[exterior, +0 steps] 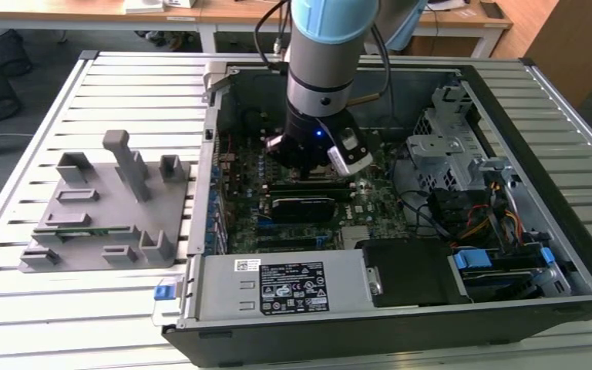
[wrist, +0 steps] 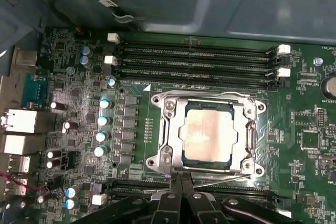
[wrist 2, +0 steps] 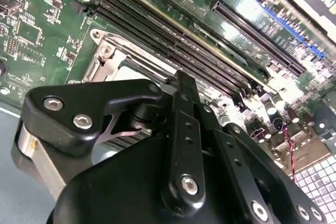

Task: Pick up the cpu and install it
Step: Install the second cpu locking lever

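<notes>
Gripper [wrist: 181,190] jaws closed, empty, poised just beside socket frame [wrist: 164,145]; cpu [wrist: 209,136] seated flat within, beyond fingertips.

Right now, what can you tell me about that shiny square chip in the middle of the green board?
The cpu is a flat square chip with a dull silver metal top, lightly smudged, and a thin dark edge. It lies flat inside the silver metal socket frame on the green motherboard, which borders it on all sides. The black gripper sits just beside the frame, not touching the chip as far as the first wrist view shows.
</notes>
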### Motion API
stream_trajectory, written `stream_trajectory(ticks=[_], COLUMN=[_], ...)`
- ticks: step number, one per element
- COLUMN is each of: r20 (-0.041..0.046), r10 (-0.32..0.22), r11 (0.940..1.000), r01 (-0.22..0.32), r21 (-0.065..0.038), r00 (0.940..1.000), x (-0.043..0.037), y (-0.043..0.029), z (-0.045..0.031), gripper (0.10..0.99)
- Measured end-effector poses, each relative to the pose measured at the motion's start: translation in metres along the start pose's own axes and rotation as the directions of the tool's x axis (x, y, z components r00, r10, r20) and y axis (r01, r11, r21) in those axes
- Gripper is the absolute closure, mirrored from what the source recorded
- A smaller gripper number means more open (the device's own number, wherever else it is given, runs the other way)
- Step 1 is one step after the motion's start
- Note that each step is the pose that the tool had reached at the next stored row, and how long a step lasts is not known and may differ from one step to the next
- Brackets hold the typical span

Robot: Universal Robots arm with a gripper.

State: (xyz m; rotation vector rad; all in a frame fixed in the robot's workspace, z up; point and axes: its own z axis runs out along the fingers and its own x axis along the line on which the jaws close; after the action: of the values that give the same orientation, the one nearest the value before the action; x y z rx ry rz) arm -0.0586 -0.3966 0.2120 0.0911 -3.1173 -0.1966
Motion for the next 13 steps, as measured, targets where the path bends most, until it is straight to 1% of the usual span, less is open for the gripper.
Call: stream_trajectory(ticks=[2, 7, 9, 13], r20=[0.0003, 0.0013, 0.0015, 0.0014], r10=[0.000, 0.000, 0.000, -0.001], r11=[1.0000, 0.9997, 0.9997, 0.9997], r01=[0.000, 0.000, 0.001, 0.001], r21=[-0.006, -0.023, -0.026, -0.026], r00=[1.0000, 1.0000, 1.0000, 1.0000], x=[0.0001, 0.0016, 0.0027, 0.0029], y=[-0.0021, -0.0058, -0.0059, -0.0061], z=[-0.0003, -0.0006, -0.0001, 0.0011], gripper=[0.980, 0.980, 0.980, 0.980])
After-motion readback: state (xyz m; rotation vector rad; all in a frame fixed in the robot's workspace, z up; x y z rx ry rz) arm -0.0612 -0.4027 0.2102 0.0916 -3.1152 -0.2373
